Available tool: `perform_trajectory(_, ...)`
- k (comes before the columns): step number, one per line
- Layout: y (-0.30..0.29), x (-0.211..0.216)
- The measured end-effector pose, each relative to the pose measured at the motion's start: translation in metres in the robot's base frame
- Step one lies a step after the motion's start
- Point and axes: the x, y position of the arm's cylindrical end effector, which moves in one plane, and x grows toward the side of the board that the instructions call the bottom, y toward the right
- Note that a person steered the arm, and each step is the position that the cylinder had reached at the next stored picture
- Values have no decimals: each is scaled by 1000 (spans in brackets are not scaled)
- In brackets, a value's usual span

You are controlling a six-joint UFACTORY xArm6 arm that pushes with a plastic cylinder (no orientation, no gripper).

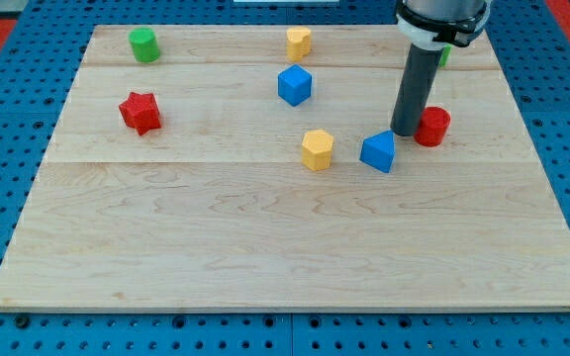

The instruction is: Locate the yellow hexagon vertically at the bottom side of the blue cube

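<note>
The blue cube [294, 85] sits in the upper middle of the wooden board [265, 247]. A yellow hexagon [317, 149] lies below it and slightly to the right, apart from it. A second yellow block [299, 42] sits near the top edge, above the cube. My tip [404, 133] stands on the board to the right of the yellow hexagon, between a blue wedge-like block [378, 151] and a red cylinder [431, 127], close to both.
A green cylinder [144, 44] is at the top left. A red star [141, 112] lies at the left. A bit of a green block [445, 54] shows behind the rod at the top right. Blue pegboard surrounds the board.
</note>
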Motion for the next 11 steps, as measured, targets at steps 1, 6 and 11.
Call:
perform_trajectory(1, 0, 0)
perform_trajectory(6, -81, 4)
perform_trajectory(11, -156, 63)
